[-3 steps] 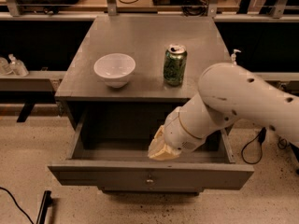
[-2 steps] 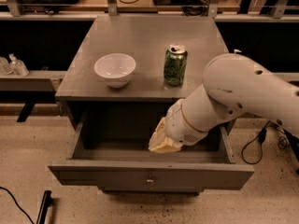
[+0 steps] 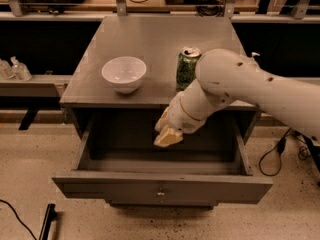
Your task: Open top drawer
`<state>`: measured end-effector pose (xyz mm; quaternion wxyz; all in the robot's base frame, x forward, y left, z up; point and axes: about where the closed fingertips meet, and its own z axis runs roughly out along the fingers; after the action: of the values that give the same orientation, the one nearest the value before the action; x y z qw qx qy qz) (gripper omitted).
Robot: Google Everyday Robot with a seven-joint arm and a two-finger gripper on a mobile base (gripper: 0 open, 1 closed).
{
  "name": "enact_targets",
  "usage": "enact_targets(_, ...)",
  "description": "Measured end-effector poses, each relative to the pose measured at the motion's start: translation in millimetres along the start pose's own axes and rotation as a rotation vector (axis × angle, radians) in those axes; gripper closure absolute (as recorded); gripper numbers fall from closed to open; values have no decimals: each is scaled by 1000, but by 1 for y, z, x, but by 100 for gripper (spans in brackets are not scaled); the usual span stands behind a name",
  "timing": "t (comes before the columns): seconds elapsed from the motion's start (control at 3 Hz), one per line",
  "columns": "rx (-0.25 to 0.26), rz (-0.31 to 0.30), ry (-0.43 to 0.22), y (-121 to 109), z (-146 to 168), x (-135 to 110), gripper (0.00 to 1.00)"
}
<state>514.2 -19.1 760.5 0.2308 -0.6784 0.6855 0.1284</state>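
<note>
We see the top drawer (image 3: 100, 186) pulled well out beneath the desk (image 3: 150, 34). Our tool (image 3: 168, 136) hangs over the drawer's inside, apart from the knob (image 3: 160, 192). We cannot tell whether it is open or closed. We judge the opening done. Next we would lift the arm clear without brushing the can (image 3: 187, 68).

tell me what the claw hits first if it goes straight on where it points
Probably the floor of the open top drawer, which the claw hangs over, tipped downward; depth is unclear.
</note>
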Motion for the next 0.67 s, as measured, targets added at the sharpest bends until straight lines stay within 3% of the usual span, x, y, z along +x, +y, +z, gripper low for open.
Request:
enact_targets(0.33,-10,16,38,-18,38,9,84)
enact_targets(0.67,-26,12,96,-17,69,17,100)
